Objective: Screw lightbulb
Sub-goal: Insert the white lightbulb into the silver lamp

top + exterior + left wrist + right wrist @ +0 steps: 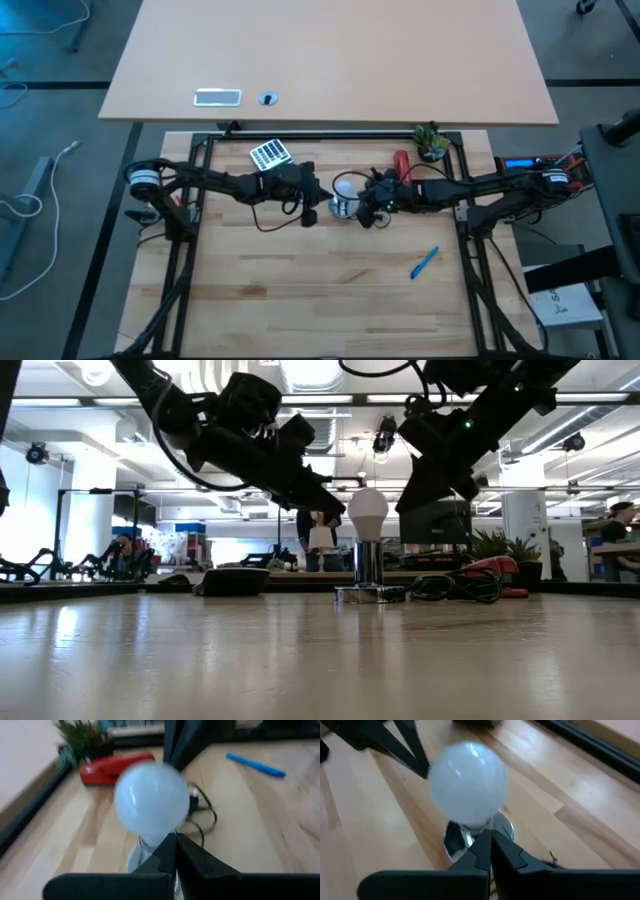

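Observation:
The whitish frosted lightbulb (367, 510) stands upright with its narrow end in the shiny silver socket (368, 568) at the middle of the table; it also shows in the high view (346, 186). My left gripper (338, 512) is shut, its tips just left of the globe, and the left wrist view (175, 839) shows them in front of the bulb's neck. My right gripper (412, 500) is shut on the bulb's right side, a small gap away; the right wrist view (488, 835) shows it before the bulb (467, 782). My left gripper has its shut fingertips (169, 845) close to the lower left side of the bulb's globe (150, 800), slanting down from the table's left. I cannot tell whether they touch it.
A red stapler (402, 162) and a small potted plant (432, 143) stand right of and behind the socket. The socket's black cord (440, 588) lies on the table to its right. A blue pen (425, 263) lies nearer, to the right. A white gridded object (269, 155) lies far left.

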`<state>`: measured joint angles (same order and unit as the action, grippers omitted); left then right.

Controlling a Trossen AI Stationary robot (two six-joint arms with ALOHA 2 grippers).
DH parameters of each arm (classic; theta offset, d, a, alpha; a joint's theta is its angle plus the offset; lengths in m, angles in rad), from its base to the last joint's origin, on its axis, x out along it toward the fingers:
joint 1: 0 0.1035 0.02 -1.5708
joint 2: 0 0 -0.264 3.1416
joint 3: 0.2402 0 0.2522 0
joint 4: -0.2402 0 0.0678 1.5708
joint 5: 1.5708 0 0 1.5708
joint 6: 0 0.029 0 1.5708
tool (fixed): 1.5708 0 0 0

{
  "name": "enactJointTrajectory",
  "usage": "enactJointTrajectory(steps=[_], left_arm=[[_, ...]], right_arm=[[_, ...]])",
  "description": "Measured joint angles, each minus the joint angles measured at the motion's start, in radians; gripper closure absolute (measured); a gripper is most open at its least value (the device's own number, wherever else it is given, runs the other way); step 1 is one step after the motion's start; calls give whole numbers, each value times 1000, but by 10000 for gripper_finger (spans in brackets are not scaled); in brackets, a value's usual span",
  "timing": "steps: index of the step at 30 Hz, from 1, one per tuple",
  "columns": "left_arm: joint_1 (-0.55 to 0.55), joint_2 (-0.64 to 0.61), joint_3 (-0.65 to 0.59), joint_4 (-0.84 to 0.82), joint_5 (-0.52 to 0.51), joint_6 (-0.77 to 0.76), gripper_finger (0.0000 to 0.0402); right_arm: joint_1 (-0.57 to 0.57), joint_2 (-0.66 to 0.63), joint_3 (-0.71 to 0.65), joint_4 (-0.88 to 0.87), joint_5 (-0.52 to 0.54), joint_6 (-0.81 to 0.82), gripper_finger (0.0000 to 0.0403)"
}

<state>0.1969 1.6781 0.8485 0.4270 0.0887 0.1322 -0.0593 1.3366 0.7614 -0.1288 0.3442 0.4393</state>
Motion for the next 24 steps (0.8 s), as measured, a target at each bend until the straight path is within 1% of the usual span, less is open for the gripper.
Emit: enactJointTrajectory(steps=[4,8,12,20,24], left_arm=[[0,6,1,10,-1,0,401],[2,6,1,14,-54,0,401],[4,6,1,14,-64,5,401],[4,6,0,11,-65,8,401],[4,6,0,12,-101,8,401]], right_arm=[[0,23,0,45,-1,-12,403],[0,27,0,49,-4,-21,403],[0,27,0,54,-7,-24,403],[3,27,0,60,-38,-12,403],[3,27,0,63,-64,6,403]])
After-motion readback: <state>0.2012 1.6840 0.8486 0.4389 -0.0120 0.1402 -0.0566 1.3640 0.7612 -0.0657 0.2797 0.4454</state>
